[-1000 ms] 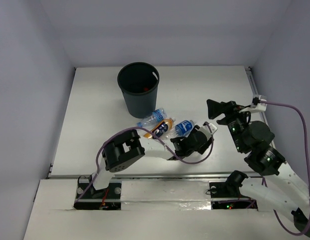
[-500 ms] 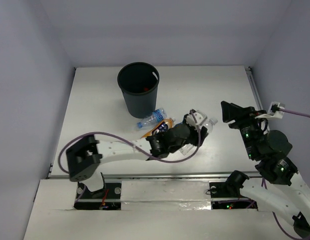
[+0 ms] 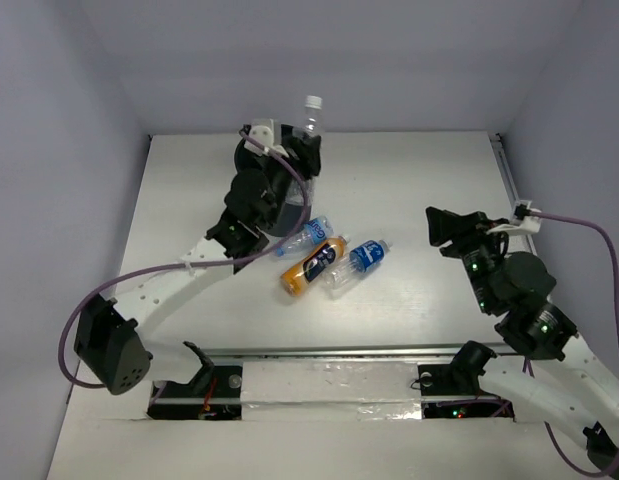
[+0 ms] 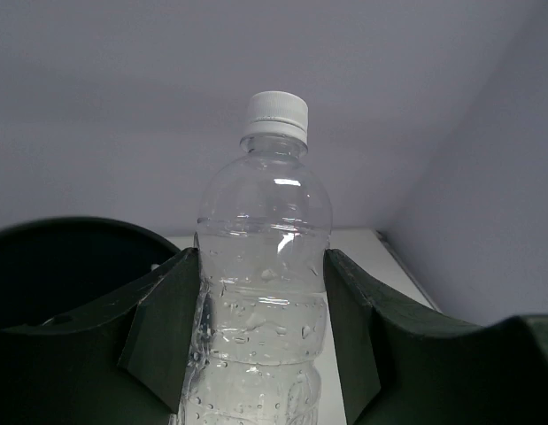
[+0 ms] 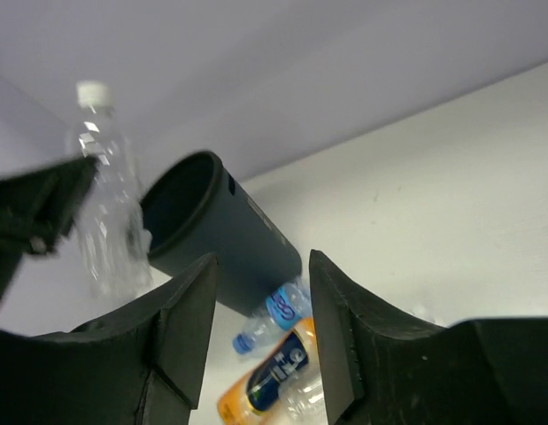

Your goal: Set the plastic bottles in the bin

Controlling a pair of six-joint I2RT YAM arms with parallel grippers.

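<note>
Left gripper (image 4: 263,301) has carried one clear bottle (image 3: 310,122) from mid-frame up over the bin (image 5: 247,239) at upper centre, clamped on it, probably to drop it inside. Right gripper (image 5: 260,297) waits at right, fingers apart and empty. Three other bottles (image 3: 314,263) lie just below the bin.

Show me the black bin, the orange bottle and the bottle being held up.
black bin (image 5: 245,243): right wrist view, outer wall.
orange bottle (image 3: 312,265): top external view, dark label.
held bottle (image 4: 265,261): left wrist view, clear body below the cap.
</note>
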